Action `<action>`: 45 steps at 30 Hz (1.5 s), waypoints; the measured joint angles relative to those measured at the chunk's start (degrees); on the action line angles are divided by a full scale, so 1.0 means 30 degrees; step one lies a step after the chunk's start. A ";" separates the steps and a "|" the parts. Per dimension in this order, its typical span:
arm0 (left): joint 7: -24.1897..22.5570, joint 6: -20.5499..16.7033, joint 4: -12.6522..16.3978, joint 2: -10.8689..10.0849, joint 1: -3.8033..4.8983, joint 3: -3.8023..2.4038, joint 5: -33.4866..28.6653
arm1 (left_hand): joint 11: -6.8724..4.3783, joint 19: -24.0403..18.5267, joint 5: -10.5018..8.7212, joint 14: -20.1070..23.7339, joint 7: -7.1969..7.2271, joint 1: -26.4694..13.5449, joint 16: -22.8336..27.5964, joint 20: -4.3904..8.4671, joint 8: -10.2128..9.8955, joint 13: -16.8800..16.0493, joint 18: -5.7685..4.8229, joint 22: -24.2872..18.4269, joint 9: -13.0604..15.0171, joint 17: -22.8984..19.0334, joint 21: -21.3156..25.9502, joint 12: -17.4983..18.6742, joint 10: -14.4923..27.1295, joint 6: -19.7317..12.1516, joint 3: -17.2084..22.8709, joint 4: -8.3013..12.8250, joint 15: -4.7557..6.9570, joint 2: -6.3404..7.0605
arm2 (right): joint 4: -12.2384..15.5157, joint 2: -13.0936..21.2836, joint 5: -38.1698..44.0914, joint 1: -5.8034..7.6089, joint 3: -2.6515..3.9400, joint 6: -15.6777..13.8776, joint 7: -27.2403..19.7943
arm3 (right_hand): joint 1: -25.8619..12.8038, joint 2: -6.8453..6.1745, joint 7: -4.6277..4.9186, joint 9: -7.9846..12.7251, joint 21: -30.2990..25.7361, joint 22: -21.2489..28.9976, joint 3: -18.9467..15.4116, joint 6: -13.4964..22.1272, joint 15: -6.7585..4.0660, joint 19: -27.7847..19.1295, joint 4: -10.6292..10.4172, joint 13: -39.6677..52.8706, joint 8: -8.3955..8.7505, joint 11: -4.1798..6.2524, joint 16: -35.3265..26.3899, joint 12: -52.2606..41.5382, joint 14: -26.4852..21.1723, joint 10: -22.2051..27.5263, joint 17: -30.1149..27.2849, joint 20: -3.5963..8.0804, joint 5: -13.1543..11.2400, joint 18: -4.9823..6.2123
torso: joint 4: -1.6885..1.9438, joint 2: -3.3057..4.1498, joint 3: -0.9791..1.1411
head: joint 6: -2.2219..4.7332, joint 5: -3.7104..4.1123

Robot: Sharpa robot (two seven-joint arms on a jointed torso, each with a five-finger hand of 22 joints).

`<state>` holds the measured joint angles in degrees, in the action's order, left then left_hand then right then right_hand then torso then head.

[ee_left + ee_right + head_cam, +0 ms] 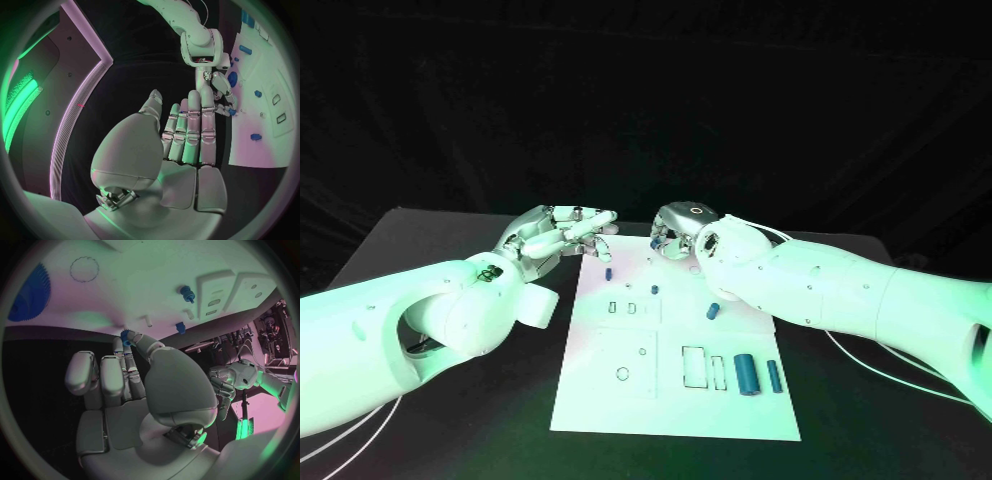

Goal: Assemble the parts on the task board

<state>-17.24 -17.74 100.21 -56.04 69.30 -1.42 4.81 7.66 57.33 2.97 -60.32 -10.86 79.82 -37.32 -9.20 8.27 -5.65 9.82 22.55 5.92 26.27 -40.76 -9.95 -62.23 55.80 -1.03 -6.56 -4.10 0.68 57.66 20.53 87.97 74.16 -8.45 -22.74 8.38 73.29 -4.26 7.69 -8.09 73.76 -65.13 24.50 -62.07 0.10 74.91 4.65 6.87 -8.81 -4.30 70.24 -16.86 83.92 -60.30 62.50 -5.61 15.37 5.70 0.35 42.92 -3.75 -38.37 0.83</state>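
Nearest me, two blue cylinders lie loose on the white task board beside its rectangular slots; a smaller blue peg lies mid-board. Farther out, my right hand reaches over the board's far edge, and I read a small blue gear pinched at its fingertips. My left hand hovers just off the far-left corner, fingers straight, holding nothing. I judge a placement under way; next comes letting that gear go.
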 measured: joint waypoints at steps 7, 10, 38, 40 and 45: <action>0.0010 0.0001 -0.0003 -0.0002 0.0000 0.0000 -0.0004 | 0.0000 0.0000 0.0000 0.0000 0.0000 0.0000 0.0000 0.0000 0.0000 0.0000 -0.0002 -0.0001 0.0000 0.0000 0.0000 0.0000 0.0000 0.0000 0.0000 0.0000 0.0000 0.0000 | -0.0231 -0.0082 -0.0070 -0.0015 0.0000 0.0166 -0.0065 | 0.0000 0.0000 0.0002 -0.0031 0.0000 0.0057 -0.0052 0.0004 0.0000 -0.0001 -0.0051 -0.0026 0.0004 0.0000 -0.0001 0.0016 0.0000 0.0000 -0.0070 -0.0001 -0.0036 0.0000 | 0.0005 0.0007 0.0002 | -0.0048 -0.0004; 0.0015 0.0001 -0.0015 0.0006 0.0000 0.0000 -0.0005 | 0.0001 0.0000 0.0000 0.0000 0.0000 0.0000 -0.0001 0.0000 0.0000 0.0000 0.0000 -0.0002 0.0001 0.0000 0.0000 0.0000 0.0000 0.0000 0.0000 0.0000 0.0000 0.0000 | -0.0269 -0.0090 -0.0094 -0.0011 0.0012 0.0232 -0.0104 | -0.0100 -0.0100 0.0076 -0.0057 0.0000 0.0080 -0.0102 0.0106 0.0000 -0.0006 -0.0108 -0.0050 0.0006 0.0000 -0.0001 0.0089 0.0000 0.0000 -0.0115 -0.0006 -0.0036 0.0001 | -0.0013 0.0007 -0.0004 | -0.0070 -0.0015; 0.0046 0.0001 -0.0110 -0.0127 0.0023 -0.0001 -0.0053 | 0.0000 0.0000 0.0000 -0.0001 -0.0067 0.0000 0.0000 0.0000 -0.0072 0.0000 -0.0001 -0.0007 0.0001 -0.0002 0.0001 0.0000 0.0000 -0.0069 0.0001 -0.0001 0.0000 0.0000 | 0.3200 0.4752 -0.2856 0.0523 0.0323 -0.0527 -0.0559 | -0.0122 -0.0914 0.0291 -0.0245 -0.0904 0.0687 -0.2012 0.1912 -0.0243 -0.0698 -0.1314 0.0788 0.0949 0.0240 -0.0523 -0.1936 0.0043 -0.3141 -0.1165 -0.0024 -0.0347 0.0005 | -0.0359 -0.0161 0.0040 | 0.0176 -0.0016; 0.0046 0.0002 -0.0137 -0.0126 0.0026 -0.0001 -0.0062 | 0.0000 0.0000 0.0000 -0.0001 -0.0067 0.0000 -0.0001 0.0000 -0.0072 0.0000 -0.0003 0.0002 0.0000 -0.0003 0.0001 0.0000 0.0000 -0.0069 0.0001 -0.0001 0.0000 0.0000 | 0.3557 0.5415 -0.3612 0.0598 0.0359 -0.0220 -0.0524 | -0.0199 -0.1219 0.0173 -0.0303 -0.0493 0.0064 -0.2523 0.1914 -0.0453 -0.0264 -0.1381 0.2067 0.0949 0.0459 0.0284 -0.3506 0.0033 -0.3576 -0.0163 0.0199 -0.0059 0.0008 | -0.0428 -0.0209 0.0046 | 0.0196 0.0022; 0.0049 0.0004 -0.0173 -0.0115 0.0029 -0.0001 -0.0084 | 0.0000 0.0000 0.0000 -0.0001 -0.0067 0.0000 0.0000 0.0000 -0.0072 0.0000 -0.0002 0.0012 0.0001 -0.0002 0.0001 0.0000 0.0001 -0.0069 0.0001 -0.0001 0.0000 0.0000 | 0.3763 0.6549 -0.5357 0.0670 0.0397 0.0951 -0.0372 | -0.0318 -0.1339 0.0154 -0.0603 0.0478 -0.1390 -0.3646 0.2773 -0.0452 0.0593 -0.1745 0.9263 0.0701 0.0437 0.2939 -1.0709 0.0034 -0.2955 0.3327 0.0160 0.0713 -0.0012 | -0.0582 -0.0308 0.0075 | 0.0223 0.0090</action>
<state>-17.09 -17.72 99.69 -56.38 69.38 -1.42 4.56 7.66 57.33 2.97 -60.32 -11.06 79.82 -37.32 -9.21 8.05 -5.65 9.81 22.58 5.92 26.26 -40.76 -9.95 -62.23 55.59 -1.03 -6.56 -4.10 0.68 68.95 40.17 71.90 76.17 -7.26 -19.89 7.26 72.34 -8.27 8.15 -9.90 75.20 -69.30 13.56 -53.75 -1.26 76.69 -0.58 34.66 -6.70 -2.99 79.06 -48.99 84.02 -69.16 72.48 -5.13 17.51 5.67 -1.40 42.00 -3.52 -37.70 1.10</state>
